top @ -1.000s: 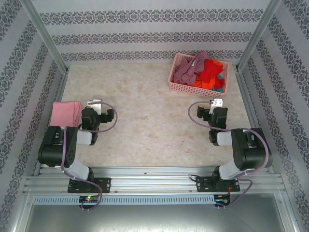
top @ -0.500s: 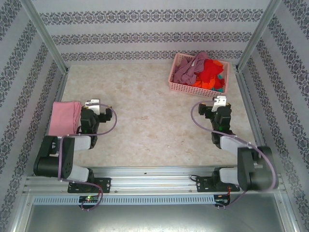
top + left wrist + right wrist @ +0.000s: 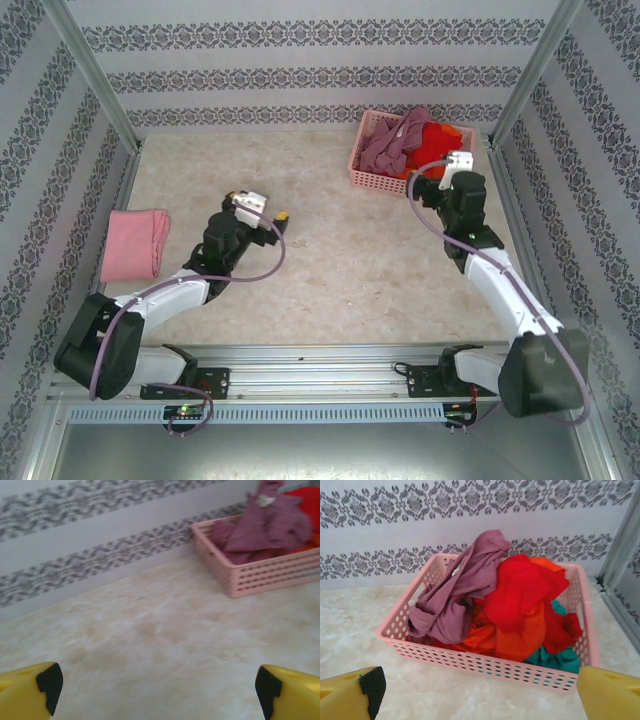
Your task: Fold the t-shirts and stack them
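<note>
Left jaws: released and spread wide with nothing between them. My yellow left fingertips (image 3: 25,696), with their black pads, sit at the two bottom corners of the left wrist view.
Left arm (image 3: 170,295): extends forward and toward the middle. The jaws hang over a bare patch of the marbled worktop (image 3: 330,270), well apart from the basket.
Right jaws: released, as wide as the left pair, and empty. My right fingertips (image 3: 607,694) frame the basket from the near side.
Right arm (image 3: 495,280): extends far forward along the right side. Its head is near the basket's near right corner.
Basket (image 3: 485,666): pink plastic with a holed wall. It stands on the worktop at the far right, close to the patterned back wall (image 3: 300,80).
Mauve shirt (image 3: 452,600): crumpled on the left of the pile in the basket, with one part rising above the far rim.
Red shirt (image 3: 522,587): bunched on top of the pile, right of the mauve one and touching it.
Orange shirt (image 3: 517,637): under the red one, against the basket's front wall.
Teal cloth (image 3: 560,659): low in the near right corner of the basket, mostly covered.
Pink shirt (image 3: 137,243): folded flat at the worktop's left edge, left of my left arm and well apart from the basket.
</note>
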Motion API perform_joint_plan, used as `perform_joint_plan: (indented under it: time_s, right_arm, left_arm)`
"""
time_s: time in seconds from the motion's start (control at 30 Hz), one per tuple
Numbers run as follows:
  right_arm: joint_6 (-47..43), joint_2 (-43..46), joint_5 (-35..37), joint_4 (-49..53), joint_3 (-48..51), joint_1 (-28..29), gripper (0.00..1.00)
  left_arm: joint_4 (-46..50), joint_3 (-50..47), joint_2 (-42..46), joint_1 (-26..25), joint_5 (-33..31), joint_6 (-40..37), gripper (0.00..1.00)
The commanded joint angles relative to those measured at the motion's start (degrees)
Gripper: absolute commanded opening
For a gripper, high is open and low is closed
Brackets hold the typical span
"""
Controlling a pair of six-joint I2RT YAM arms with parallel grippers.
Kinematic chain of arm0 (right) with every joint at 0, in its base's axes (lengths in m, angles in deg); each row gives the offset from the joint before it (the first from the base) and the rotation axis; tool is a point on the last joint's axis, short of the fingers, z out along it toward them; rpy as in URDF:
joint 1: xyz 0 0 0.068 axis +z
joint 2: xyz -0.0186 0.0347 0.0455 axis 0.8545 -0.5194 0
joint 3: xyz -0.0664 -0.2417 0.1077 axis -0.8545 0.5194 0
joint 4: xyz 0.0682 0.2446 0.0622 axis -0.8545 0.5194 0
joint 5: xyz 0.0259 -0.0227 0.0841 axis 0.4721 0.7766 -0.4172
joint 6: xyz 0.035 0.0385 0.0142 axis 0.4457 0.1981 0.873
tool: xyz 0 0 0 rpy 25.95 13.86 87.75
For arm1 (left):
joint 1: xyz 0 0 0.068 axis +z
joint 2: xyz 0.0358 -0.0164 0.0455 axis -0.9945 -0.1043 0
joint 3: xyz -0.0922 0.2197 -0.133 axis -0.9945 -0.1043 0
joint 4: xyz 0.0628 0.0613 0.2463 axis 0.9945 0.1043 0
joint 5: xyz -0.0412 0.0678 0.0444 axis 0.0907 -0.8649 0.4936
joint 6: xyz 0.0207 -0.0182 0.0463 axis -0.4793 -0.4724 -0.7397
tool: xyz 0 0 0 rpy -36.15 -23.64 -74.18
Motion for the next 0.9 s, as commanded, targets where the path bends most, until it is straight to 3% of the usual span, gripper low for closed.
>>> perform_joint_plan:
  time_s: [0.0, 0.4, 0.63, 0.87]
  right_arm:
    - [2.7, -6.6, 0.3, 6.8, -6.3, 1.4, 0.98]
    - [1.4, -37.6, 3.2, 17.4, -36.7, 12.7, 0.98]
    - [4.3, -54.5, 6.7, 32.5, -58.9, 14.0, 0.98]
    - [2.9, -63.2, 11.0, 43.9, -71.5, 11.2, 0.97]
  left_arm:
    - [2.0, 1.2, -1.9, -3.9, 1.2, 0.2, 1.00]
    - [2.9, -2.6, 1.0, -6.7, -1.7, 1.5, 1.00]
    - [5.0, -5.3, 4.6, -6.7, -3.7, 1.0, 1.00]
    - [5.9, -8.1, 7.9, -6.7, -4.8, 1.8, 1.00]
